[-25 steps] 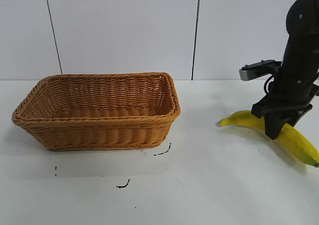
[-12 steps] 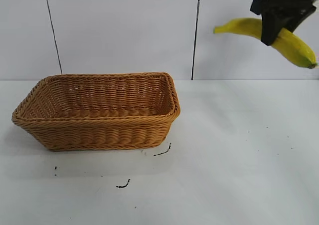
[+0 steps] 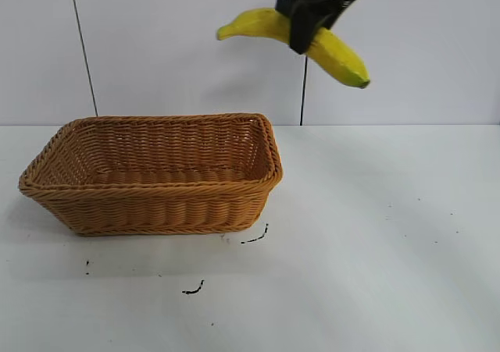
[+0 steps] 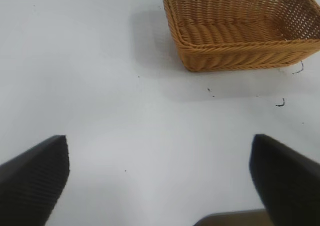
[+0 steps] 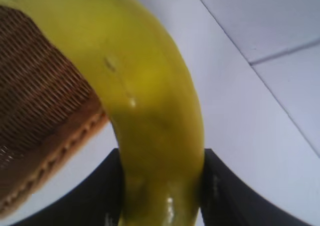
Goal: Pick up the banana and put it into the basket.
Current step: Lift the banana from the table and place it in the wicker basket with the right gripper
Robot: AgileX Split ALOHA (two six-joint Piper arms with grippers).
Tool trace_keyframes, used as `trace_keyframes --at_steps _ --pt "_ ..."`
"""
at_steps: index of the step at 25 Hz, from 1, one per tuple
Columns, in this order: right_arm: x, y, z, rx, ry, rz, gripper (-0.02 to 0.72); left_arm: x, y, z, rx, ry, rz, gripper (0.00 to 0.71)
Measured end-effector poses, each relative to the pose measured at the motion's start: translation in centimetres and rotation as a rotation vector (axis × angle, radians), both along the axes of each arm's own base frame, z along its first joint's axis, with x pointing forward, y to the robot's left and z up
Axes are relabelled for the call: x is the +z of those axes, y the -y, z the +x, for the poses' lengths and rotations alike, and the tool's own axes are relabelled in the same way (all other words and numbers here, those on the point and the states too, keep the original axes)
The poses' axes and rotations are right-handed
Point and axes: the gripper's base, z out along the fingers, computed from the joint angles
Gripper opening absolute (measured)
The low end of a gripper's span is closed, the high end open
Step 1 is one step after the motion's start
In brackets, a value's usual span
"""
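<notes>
My right gripper (image 3: 305, 33) is shut on the yellow banana (image 3: 337, 58) around its middle and holds it high in the air, above and just right of the basket's right end. The banana (image 5: 150, 105) fills the right wrist view, with a black finger pressed on either side of it. The tan-orange wicker basket (image 3: 152, 209) stands on the white table at the left, and also shows in the left wrist view (image 4: 235, 55) and the right wrist view (image 5: 35, 110). My left gripper (image 4: 159, 181) is open and empty over bare table, away from the basket.
The white table (image 3: 367, 250) carries a few small black marks (image 3: 193, 289) in front of the basket. A white panelled wall (image 3: 180, 48) stands behind.
My right gripper lifted the banana off the table at the right, then carried it leftward through the air to a spot near the basket's right end. The basket has not moved.
</notes>
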Motion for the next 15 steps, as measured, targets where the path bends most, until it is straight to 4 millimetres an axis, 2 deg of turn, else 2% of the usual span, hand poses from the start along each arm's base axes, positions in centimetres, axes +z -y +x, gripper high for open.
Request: trace_keyframes --at_steps 6,9,12,15 --pt "-1.9 -8.6 -2.3 0.293 0.129 -0.036 0.319 0.0 0.0 0.0 0.0 0.0 0.0 0.695" --pt "-3.1 -11.7 -3.3 0.386 0.187 -0.031 0.319 0.0 0.0 0.0 0.0 0.0 0.0 0.695" --pt "-5.6 -13.1 -3.0 0.419 0.195 -0.037 0.319 0.0 0.0 0.0 0.0 0.0 0.0 0.695" --pt "-8.4 -13.2 -2.3 0.423 0.169 -0.068 0.319 0.0 0.0 0.0 0.0 0.0 0.0 0.695"
